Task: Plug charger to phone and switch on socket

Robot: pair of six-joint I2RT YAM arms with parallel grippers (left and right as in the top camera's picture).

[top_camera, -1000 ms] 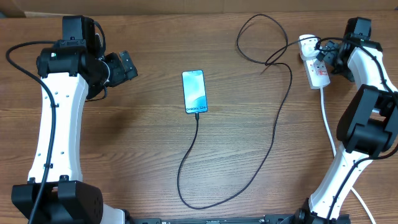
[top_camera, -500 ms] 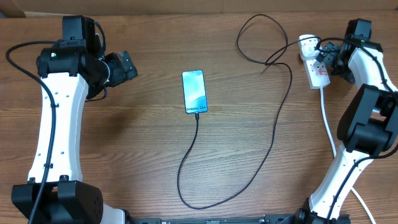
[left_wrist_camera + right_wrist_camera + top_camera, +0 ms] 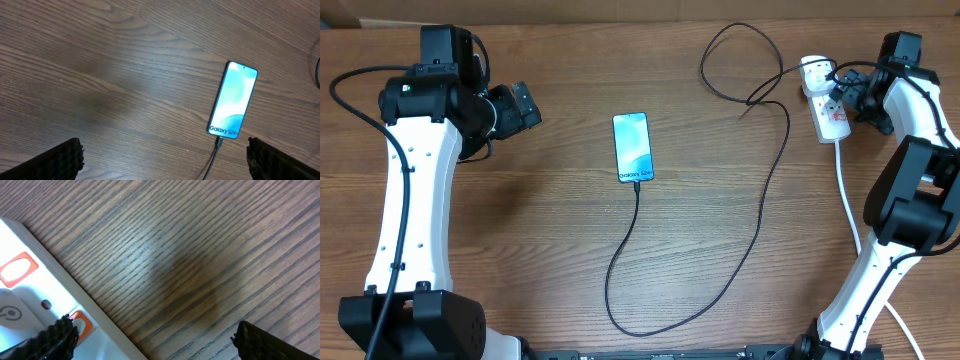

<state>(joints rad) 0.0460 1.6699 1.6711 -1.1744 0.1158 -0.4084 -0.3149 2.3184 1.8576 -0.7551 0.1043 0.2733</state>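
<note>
Overhead view is showing the phone [image 3: 632,147] lying flat mid-way across the worktop [image 3: 520,250]. The charger [image 3: 766,190], a limp black cable, is reaching its bottom edge and looping off to the socket [image 3: 828,112] at far right. Both left jaws and right jaws are gaping wide, gripping nothing. The power strip is likely sliding if shoved, so pressing straight down on its stiff red switch [image 3: 17,269] seems best.

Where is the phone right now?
Overhead, the phone lies flat near the middle of the table, nearer the left gripper, with the charger meeting its bottom edge.
</note>
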